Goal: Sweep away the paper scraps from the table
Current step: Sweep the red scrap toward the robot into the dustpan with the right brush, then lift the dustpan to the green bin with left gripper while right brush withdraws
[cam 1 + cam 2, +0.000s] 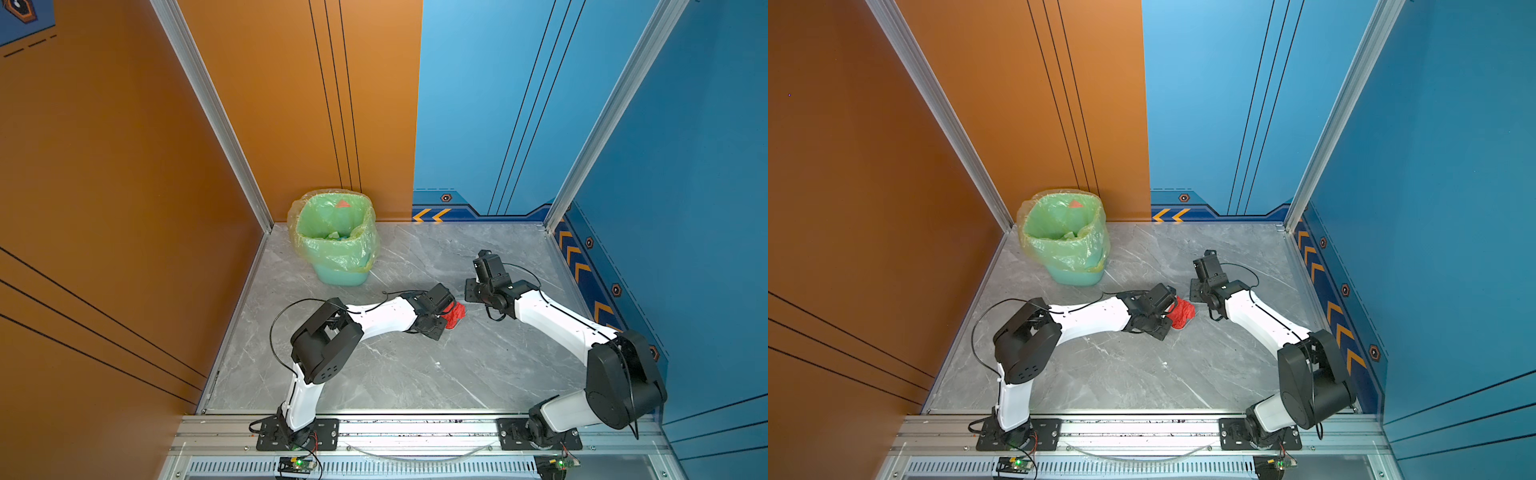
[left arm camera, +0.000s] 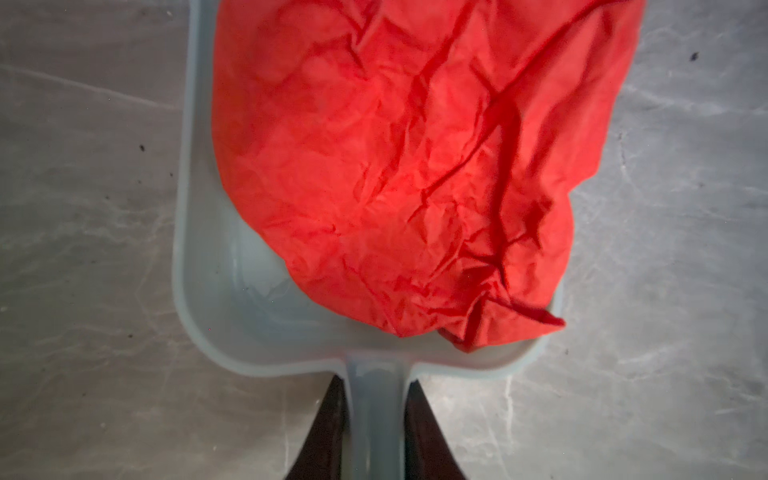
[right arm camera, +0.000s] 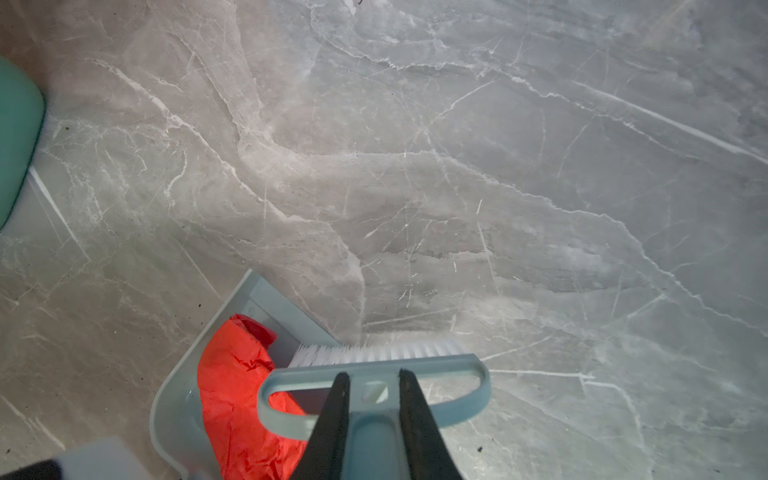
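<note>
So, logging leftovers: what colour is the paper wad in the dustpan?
Red; the wad shows best in the left wrist view.

Both top views are bright, evenly lit and sharp, with only soft shadows on the worktop (image 1: 415, 374) and a pale sheen along the near rail (image 1: 415, 413), while both wrist views are dimmer, darkened toward the corners and soft, the red paper wad (image 2: 415, 166) glowing oversaturated and slightly blurred.

The crumpled red paper wad (image 2: 395, 166) overruns my left wrist view; the green bag-lined bin's (image 1: 345, 262) contents are too small to tell.
</note>
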`<state>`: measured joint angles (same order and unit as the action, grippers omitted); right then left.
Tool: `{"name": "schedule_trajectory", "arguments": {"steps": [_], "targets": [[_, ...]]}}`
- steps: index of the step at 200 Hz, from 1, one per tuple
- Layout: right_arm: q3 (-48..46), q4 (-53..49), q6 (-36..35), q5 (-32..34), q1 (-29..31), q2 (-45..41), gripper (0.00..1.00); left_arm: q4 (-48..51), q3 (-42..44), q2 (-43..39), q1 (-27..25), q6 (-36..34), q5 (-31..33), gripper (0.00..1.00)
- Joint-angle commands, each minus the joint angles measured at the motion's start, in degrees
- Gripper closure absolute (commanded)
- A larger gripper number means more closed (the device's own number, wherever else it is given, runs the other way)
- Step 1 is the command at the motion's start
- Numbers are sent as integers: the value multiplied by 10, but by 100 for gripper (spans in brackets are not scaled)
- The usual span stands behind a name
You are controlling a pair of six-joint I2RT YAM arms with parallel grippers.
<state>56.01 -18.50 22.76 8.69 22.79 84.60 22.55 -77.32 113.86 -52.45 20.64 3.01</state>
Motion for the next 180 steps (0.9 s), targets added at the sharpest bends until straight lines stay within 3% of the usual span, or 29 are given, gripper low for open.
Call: {"name": "schedule_trajectory", "arguments": {"steps": [1, 69, 99, 180], "targets": [[2, -18, 4, 30, -6, -14, 100, -10, 24, -18, 5, 5, -19, 100], [20, -11, 7, 51, -29, -34, 100, -93, 79, -55, 6, 9, -27, 100], [22, -16, 26, 11, -40, -62, 100, -111, 94, -67, 11, 11, -22, 100], [13, -48, 43, -37, -73, -185, 100, -47, 82, -149, 21, 3, 1, 100]]}}
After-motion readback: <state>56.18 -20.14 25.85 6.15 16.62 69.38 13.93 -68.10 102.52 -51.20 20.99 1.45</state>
